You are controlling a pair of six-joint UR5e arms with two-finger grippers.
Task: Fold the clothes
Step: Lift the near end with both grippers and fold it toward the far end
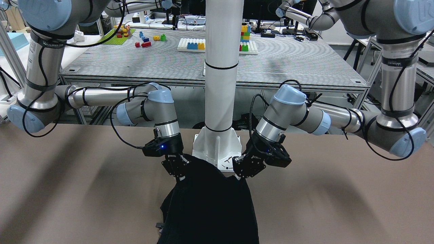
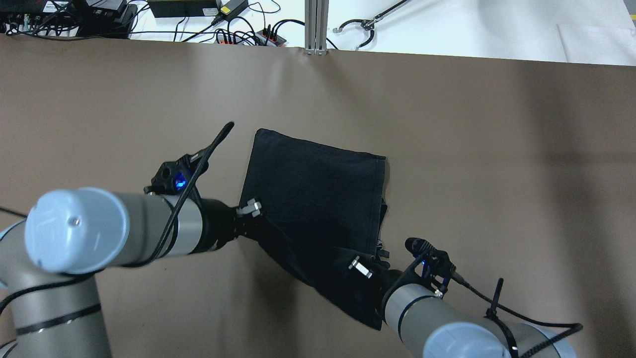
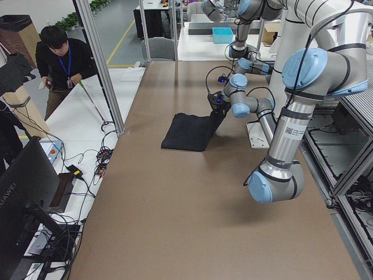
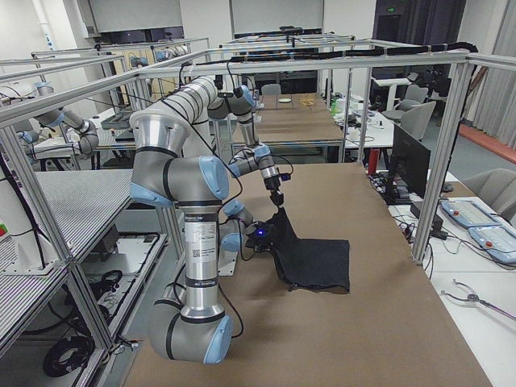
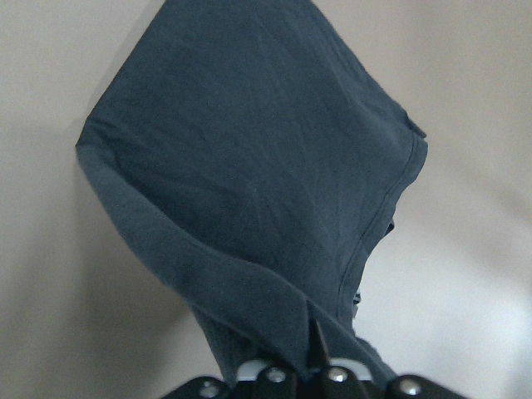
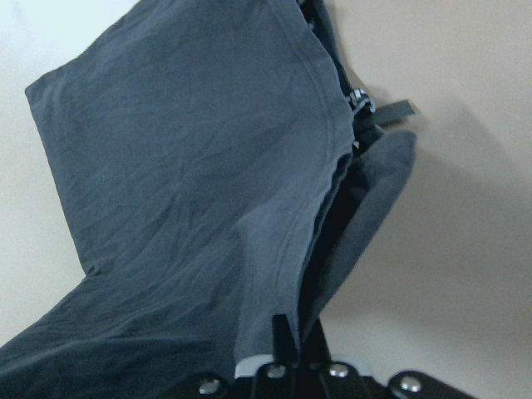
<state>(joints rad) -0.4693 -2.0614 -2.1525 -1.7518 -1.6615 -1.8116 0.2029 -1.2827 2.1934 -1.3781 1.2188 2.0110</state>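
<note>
Both clamped on fabric: left gripper (image 2: 251, 211) and right gripper (image 2: 363, 268) each pinch a near corner of the cloth (image 2: 318, 184). The rest lies ahead of them on the table (image 2: 497, 174). Thin, limp, light, so probably best held at the hemmed corners.

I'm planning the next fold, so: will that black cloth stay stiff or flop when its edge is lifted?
Probably floppy: the black cloth drapes limply to the table from the left gripper and right gripper, which pinch its near edge. Likely light, since fingertip pinches alone hold it up.
</note>
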